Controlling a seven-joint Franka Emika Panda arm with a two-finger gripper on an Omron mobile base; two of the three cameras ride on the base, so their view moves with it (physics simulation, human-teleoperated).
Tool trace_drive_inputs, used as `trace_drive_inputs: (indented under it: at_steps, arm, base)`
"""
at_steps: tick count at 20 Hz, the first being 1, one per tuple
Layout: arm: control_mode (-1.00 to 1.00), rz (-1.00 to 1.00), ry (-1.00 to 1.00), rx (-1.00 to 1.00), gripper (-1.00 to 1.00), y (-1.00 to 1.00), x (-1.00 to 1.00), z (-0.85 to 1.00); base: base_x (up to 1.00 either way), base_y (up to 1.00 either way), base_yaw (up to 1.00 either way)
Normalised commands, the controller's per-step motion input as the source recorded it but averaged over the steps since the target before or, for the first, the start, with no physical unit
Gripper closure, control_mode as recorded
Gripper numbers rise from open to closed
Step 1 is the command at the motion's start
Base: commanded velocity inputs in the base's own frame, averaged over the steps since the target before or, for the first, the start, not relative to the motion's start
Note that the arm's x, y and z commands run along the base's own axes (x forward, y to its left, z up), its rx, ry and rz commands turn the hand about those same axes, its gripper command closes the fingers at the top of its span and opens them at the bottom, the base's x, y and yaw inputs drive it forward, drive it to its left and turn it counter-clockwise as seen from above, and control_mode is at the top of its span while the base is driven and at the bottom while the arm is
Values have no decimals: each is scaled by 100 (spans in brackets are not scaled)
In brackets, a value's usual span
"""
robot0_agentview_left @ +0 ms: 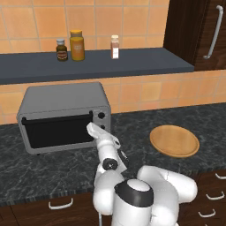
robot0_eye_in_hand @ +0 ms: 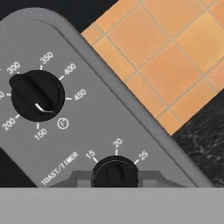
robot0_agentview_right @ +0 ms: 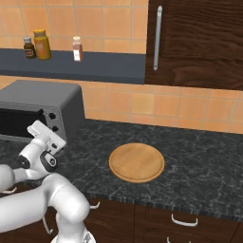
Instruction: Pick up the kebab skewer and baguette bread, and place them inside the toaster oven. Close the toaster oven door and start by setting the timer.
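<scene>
The grey toaster oven [robot0_agentview_left: 66, 99] [robot0_agentview_right: 42, 97] stands on the dark counter with its door [robot0_agentview_left: 57, 132] [robot0_agentview_right: 13, 124] closed. My gripper [robot0_agentview_left: 98, 129] [robot0_agentview_right: 51, 132] is pressed against the oven's right knob panel. In the hand view the gripper [robot0_eye_in_hand: 114, 176] is shut on the black toast/timer knob [robot0_eye_in_hand: 114, 169], with a fingertip [robot0_eye_in_hand: 78, 179] on each side of it. Above that knob sits the temperature knob [robot0_eye_in_hand: 37, 95]. The kebab skewer and the baguette bread are hidden from view.
A bare round wooden plate [robot0_agentview_left: 174, 140] [robot0_agentview_right: 136, 162] lies right of the oven. Three jars [robot0_agentview_left: 77, 45] [robot0_agentview_right: 42, 44] stand on the dark shelf above. A dark wood cabinet [robot0_agentview_right: 199, 42] hangs at the right, and drawers [robot0_agentview_left: 59, 205] run below the counter edge.
</scene>
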Motion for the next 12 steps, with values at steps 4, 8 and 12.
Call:
trace_drive_inputs:
  at_steps: [4, 8, 12]
  arm:
    - [-100, -15, 0, 20, 100, 16, 0, 0]
    - [-100, -16, 0, 18, 100, 22, 0, 0]
    - [-100, -16, 0, 17, 100, 24, 0, 0]
  base:
    - [0, 0, 0]
    - [0, 0, 0]
    - [0, 0, 0]
